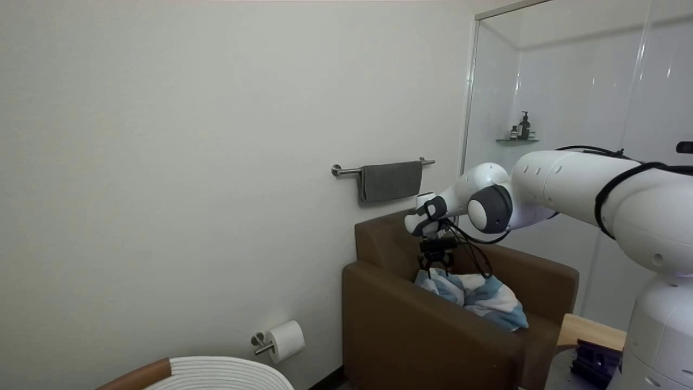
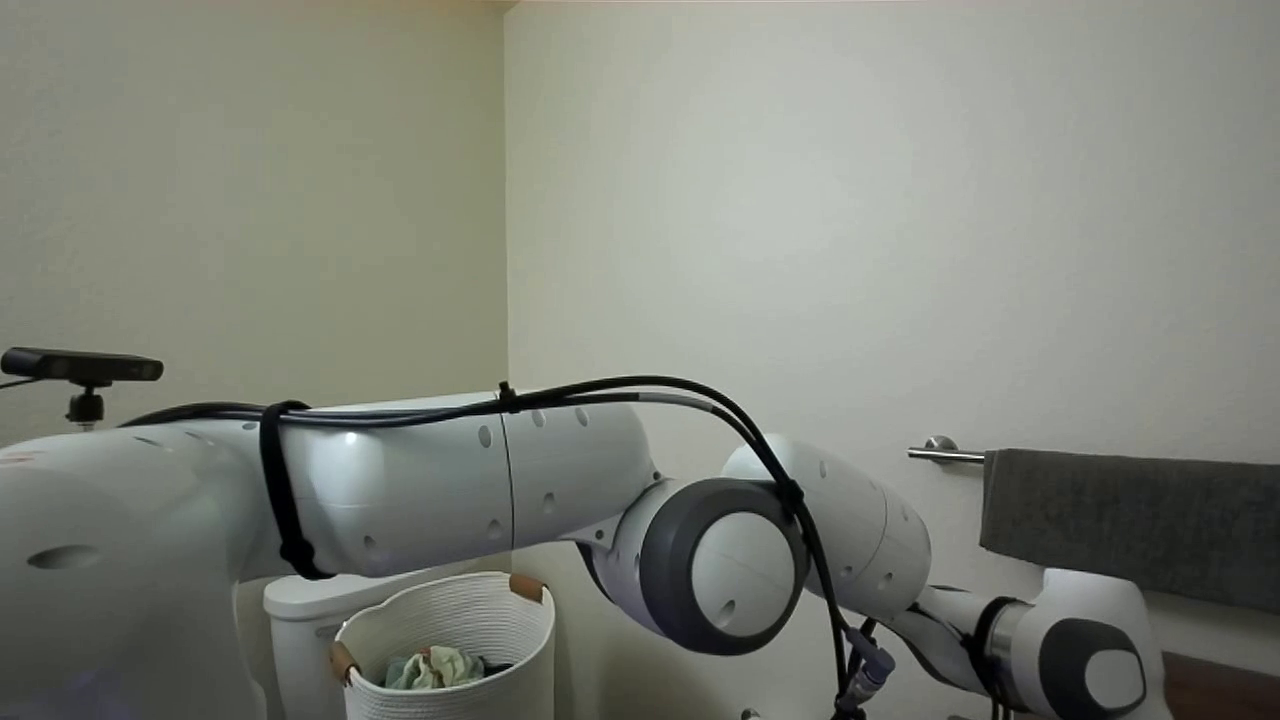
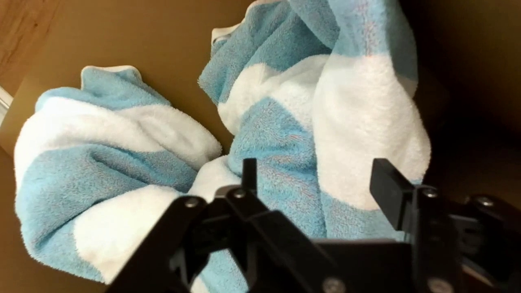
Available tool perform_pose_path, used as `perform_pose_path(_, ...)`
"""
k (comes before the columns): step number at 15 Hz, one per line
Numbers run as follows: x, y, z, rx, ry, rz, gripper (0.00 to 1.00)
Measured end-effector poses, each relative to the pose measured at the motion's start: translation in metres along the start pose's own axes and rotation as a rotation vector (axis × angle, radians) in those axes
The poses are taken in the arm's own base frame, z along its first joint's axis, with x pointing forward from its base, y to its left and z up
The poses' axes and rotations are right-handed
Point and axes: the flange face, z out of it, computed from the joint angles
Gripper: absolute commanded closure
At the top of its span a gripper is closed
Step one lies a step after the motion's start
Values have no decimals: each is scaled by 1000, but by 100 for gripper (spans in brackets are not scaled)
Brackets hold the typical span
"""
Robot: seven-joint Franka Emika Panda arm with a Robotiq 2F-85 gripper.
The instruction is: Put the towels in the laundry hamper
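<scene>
The blue-and-white striped towel (image 1: 495,303) lies bunched on the seat of the brown armchair. Directly over it hangs my gripper (image 1: 438,273), fingertips close to the cloth. From the wrist, the gripper (image 3: 316,177) is open, its two fingers well apart, and folds of the striped towel (image 3: 281,187) show behind the gap; whether the tips touch it I cannot tell. A dark grey towel (image 1: 392,181) is draped on the wall bar. The white woven laundry hamper (image 2: 450,612) has brown handles and holds a pale greenish towel (image 2: 435,668), with something dark beside it.
The brown armchair (image 1: 427,325) surrounds the striped towel with arms and a backrest. A metal towel bar (image 1: 349,171) sits on the wall above it. Lower down is a toilet paper roll (image 1: 286,341). Cables (image 1: 476,249) dangle from my wrist. Behind the hamper stands a white tank (image 2: 300,610).
</scene>
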Motion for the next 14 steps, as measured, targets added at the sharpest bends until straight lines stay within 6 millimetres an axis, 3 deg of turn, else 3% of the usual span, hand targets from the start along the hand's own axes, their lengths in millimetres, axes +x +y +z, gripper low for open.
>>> perform_pose_path(5, -11, -12, 29, 72, 14, 11, 0)
perform_pose_path(10, -22, -3, 55, -3, 10, 44, 0)
perform_pose_path(11, -25, 0, 61, -22, 4, 50, 25)
perform_pose_path(12, -28, 2, 66, -39, -6, 52, 26)
perform_pose_path(14, -34, 5, 76, -54, -26, 51, 40)
